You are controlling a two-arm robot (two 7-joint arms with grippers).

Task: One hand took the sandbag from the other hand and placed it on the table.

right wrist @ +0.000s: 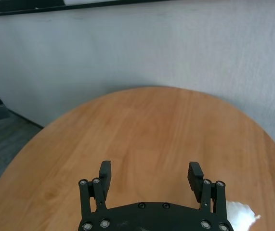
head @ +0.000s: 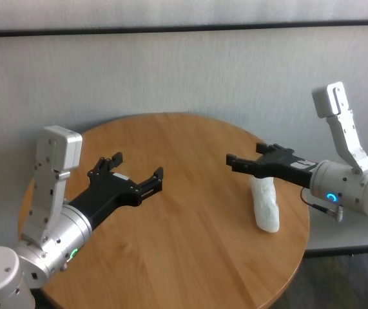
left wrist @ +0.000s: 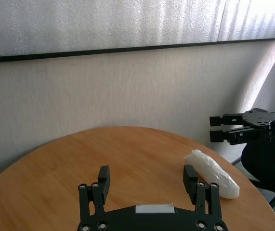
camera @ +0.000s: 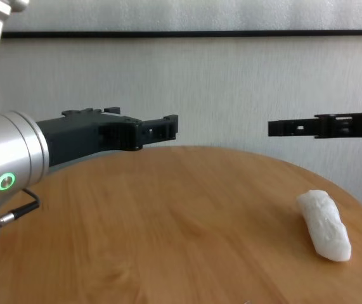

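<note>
The white, lumpy sandbag (head: 265, 205) lies flat on the round wooden table (head: 190, 219) near its right edge, and nothing holds it. My right gripper (head: 245, 156), with a sticker on its body, hovers just above the bag's far end, open and empty. In the right wrist view its fingers (right wrist: 149, 171) frame bare wood, and the sandbag (right wrist: 241, 214) peeks in at the corner. My left gripper (head: 137, 166), on the wrist with the green ring, hangs open and empty over the table's left side, well apart from the sandbag (left wrist: 214, 173).
A pale wall runs behind the table. The table edge (camera: 358, 202) curves close past the sandbag (camera: 325, 225). Both forearms reach in from the sides, the left gripper (camera: 168, 128) and right gripper (camera: 276, 128) facing each other above the wood.
</note>
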